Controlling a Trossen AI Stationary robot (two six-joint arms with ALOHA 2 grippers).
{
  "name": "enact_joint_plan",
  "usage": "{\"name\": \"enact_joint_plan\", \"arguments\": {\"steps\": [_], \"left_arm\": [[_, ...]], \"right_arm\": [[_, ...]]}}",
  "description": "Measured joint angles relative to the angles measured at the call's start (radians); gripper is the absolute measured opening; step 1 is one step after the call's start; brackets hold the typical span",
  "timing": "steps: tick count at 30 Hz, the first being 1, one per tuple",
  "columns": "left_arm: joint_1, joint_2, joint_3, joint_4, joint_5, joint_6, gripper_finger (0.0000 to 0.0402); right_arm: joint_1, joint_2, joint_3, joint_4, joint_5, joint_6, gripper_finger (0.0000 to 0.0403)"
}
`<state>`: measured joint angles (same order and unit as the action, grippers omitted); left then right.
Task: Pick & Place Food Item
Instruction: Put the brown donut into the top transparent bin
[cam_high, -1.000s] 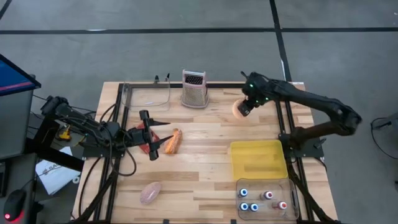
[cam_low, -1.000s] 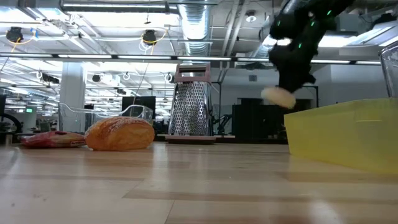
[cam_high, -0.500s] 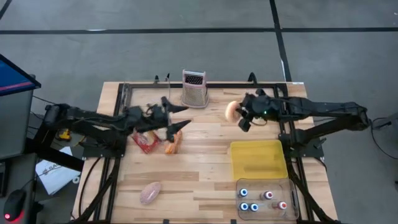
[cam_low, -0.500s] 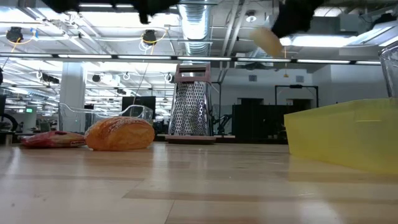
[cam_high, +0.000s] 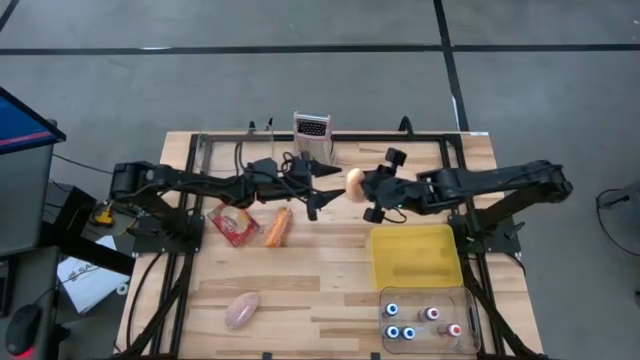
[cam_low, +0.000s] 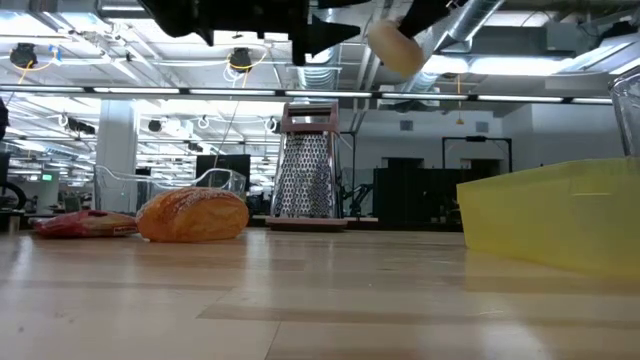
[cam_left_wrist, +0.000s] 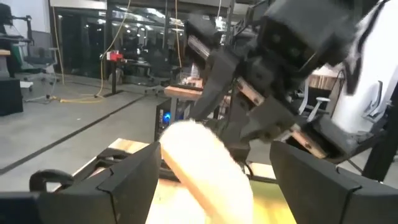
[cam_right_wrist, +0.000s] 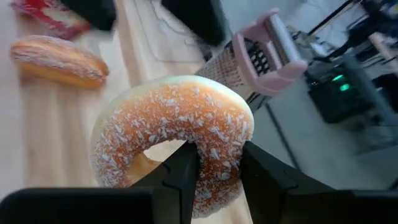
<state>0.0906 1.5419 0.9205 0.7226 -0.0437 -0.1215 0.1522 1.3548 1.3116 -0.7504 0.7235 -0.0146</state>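
right gripper (cam_high: 372, 196) clamped on sugared donut (cam_high: 354, 181), pinching through its ring, held high above table (cam_high: 330, 290) centre, just in front of grater (cam_high: 312, 138). carried left from the back-right corner over the last second. left gripper (cam_high: 312, 186) swung in from beside bread roll (cam_high: 279, 226) and red packet (cam_high: 233, 224), now fingers spread, facing the donut at close range, not touching. looks like a mid-air handover setting up, not a drop into yellow bin (cam_high: 414, 255). pink item (cam_high: 241, 310) untouched near front edge. risk: donut slipping if release comes before the left closes.
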Motion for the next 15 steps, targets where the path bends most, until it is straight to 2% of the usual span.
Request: {"name": "enact_joint_plan", "arguments": {"steps": [5, 15], "left_arm": [[0.003, 0.027, 0.018, -0.017, 0.000, -0.017, 0.0297], [0.004, 0.030, 0.031, -0.045, -0.018, -0.023, 0.0297]], "right_arm": [[-0.003, 0.036, 0.022, 0.003, 0.057, -0.051, 0.0102], [-0.004, 0.039, 0.023, 0.064, 0.088, -0.121, 0.0102]]}}
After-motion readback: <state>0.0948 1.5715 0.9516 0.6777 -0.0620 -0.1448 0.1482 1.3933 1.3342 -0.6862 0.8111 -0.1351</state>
